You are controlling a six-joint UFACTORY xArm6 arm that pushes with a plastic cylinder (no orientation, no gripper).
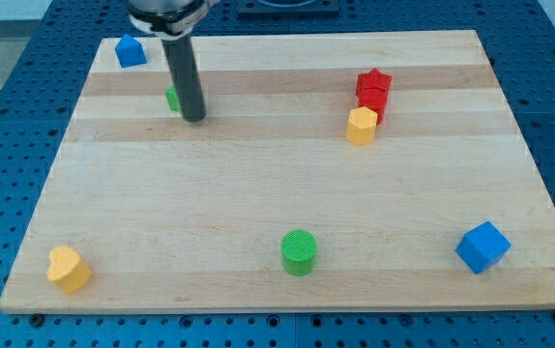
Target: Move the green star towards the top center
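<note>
The green star [172, 98] lies at the upper left of the wooden board, mostly hidden behind the dark rod; only a small green edge shows at the rod's left side. My tip [194, 118] rests on the board just right of and slightly below the star, touching or nearly touching it. The rod rises to the arm's end at the view's top.
A blue block [130, 51] sits in the top left corner. A red star [373, 89] sits right of centre with a yellow hexagon [361, 127] just below it. A yellow heart [68, 268], a green cylinder [299, 252] and a blue cube [481, 246] lie along the bottom.
</note>
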